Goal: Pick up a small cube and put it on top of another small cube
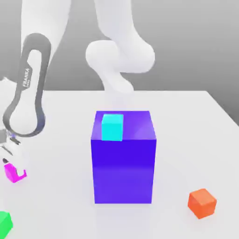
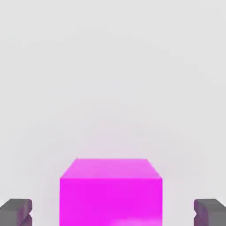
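Layout of the worktop (image 1: 179, 123): a block (image 1: 123, 172) standing in the middle, a top cube (image 1: 112, 128) on it towards its front left edge, a right cube (image 1: 202, 203) at the exterior view's right, and, at its left, a rear cube (image 1: 13, 173) behind a front cube (image 1: 4, 225).

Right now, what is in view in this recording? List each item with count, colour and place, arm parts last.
Magenta cube: one, magenta, on the table between the open fingers, a gap on either side
Cyan cube: one, cyan, on top of the large block
Large block: one, blue-violet, standing mid-table
Orange cube: one, orange, on the table towards the exterior view's right
Green cube: one, green, at the exterior view's lower left, partly cut off
Table: one, white, under everything
Arm: one, white with a grey-edged link, reaching in from above
Hand: one, two dark grey fingers, around the magenta cube
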